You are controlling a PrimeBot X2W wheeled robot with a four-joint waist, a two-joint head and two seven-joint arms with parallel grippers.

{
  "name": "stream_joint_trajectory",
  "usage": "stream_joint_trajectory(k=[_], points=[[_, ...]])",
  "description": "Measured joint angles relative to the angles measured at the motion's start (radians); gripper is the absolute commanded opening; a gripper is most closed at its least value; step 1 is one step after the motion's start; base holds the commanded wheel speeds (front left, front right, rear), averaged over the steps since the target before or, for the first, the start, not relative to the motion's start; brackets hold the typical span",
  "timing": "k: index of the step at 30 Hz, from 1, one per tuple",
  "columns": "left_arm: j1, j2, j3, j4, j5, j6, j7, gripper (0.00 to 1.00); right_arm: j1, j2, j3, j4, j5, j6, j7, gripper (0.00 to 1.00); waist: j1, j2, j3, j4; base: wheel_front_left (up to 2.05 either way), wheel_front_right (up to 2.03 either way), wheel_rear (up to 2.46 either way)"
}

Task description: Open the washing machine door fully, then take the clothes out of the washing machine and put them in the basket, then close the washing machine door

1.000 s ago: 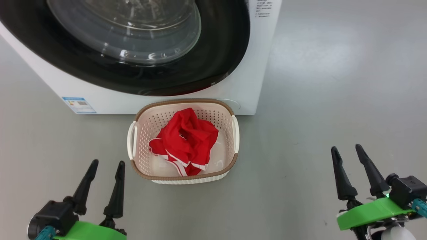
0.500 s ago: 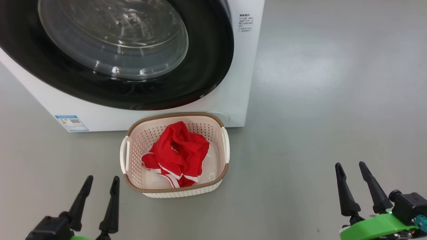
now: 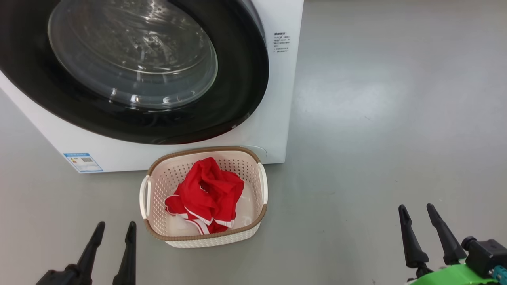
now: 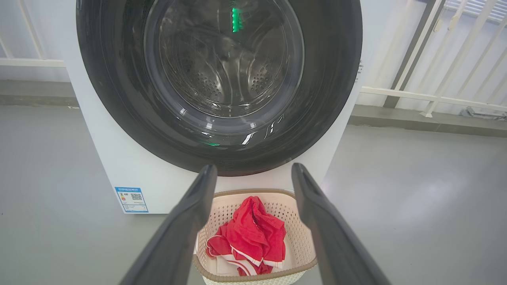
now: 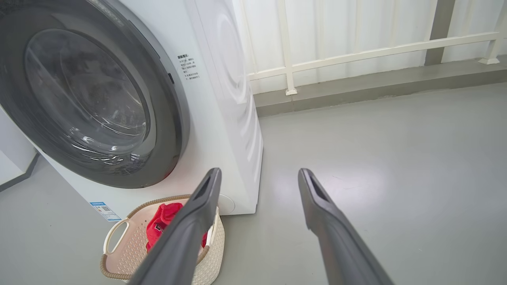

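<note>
Left tool (image 3: 116, 225) of two long tapered black fingers (image 3: 90, 249), right tool (image 3: 416, 206) alike, black housing (image 3: 485, 255), bright green mount (image 3: 455, 276), teal connector (image 3: 502, 274)

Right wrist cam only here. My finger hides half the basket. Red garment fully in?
Observer: Yes. Head view has the clothes wholly inside the basket, nothing over the rim.
Operator: Anything left inside?
Observer: Left wrist view looks straight through the washing machine door: the drum shows bare perforated steel, no fabric visible.
Operator: Other arm?
Observer: The left gripper sits low at the head view's lower left, jaws open, empty, short of the basket.
</note>
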State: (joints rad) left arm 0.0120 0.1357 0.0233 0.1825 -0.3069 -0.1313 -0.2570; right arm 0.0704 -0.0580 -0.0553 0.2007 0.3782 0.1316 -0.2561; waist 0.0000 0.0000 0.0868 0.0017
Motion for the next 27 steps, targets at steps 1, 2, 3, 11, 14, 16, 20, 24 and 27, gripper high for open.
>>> stream_joint_trajectory(k=[1, 2, 3, 11, 14, 16, 20, 24, 27], points=[[0.007, 0.0, 0.002, -0.002, 0.0, 0.0, 0.0, 1.0, 0.009, 0.0, -0.001, -0.002, 0.0, 0.0, 0.0, 1.0, 0.0, 0.0, -0.002, -0.001, 0.0, 0.0, 0.0], [0.012, 0.0, 0.002, -0.002, 0.0, 0.0, 0.0, 1.0, 0.017, 0.0, -0.002, -0.002, 0.0, 0.0, 0.0, 1.0, 0.0, 0.0, -0.004, -0.001, 0.0, 0.0, 0.0], [0.015, 0.0, 0.003, -0.002, 0.0, 0.0, 0.0, 1.0, 0.023, 0.0, -0.002, -0.002, 0.0, 0.0, 0.001, 1.0, 0.0, 0.0, -0.006, -0.002, 0.0, 0.0, 0.0], [0.03, 0.0, 0.008, -0.002, 0.001, 0.0, 0.0, 1.0, 0.031, 0.001, -0.002, -0.003, 0.0, 0.0, 0.001, 1.0, 0.0, 0.0, -0.016, -0.006, 0.0, 0.0, 0.0], [0.031, 0.0, 0.008, -0.001, 0.001, 0.0, 0.0, 1.0, 0.031, 0.001, -0.002, -0.004, 0.0, 0.0, 0.001, 1.0, 0.0, 0.0, -0.016, -0.007, 0.0, 0.0, 0.0], [0.031, 0.0, 0.008, -0.001, 0.001, 0.0, 0.0, 1.0, 0.031, 0.001, -0.002, -0.005, 0.0, 0.0, 0.001, 1.0, 0.0, 0.0, -0.016, -0.007, 0.0, 0.0, 0.0], [0.031, 0.0, 0.008, -0.001, 0.001, 0.0, 0.0, 1.0, 0.032, 0.002, -0.002, -0.008, 0.0, 0.0, 0.001, 1.0, 0.0, 0.0, -0.016, -0.007, 0.0, 0.0, 0.0], [0.031, -0.004, 0.005, 0.016, -0.001, 0.0, 0.001, 0.0, 0.032, 0.004, 0.002, 0.008, 0.0, 0.0, 0.001, 0.0, 0.0, 0.0, -0.015, -0.008, 0.0, 0.0, 0.0], [0.031, -0.026, 0.001, 0.055, -0.001, 0.0, 0.002, 0.0, 0.032, 0.013, 0.006, 0.048, 0.0, 0.0, 0.001, 0.0, 0.0, 0.0001, -0.015, -0.008, 0.0, 0.0, 0.0]])
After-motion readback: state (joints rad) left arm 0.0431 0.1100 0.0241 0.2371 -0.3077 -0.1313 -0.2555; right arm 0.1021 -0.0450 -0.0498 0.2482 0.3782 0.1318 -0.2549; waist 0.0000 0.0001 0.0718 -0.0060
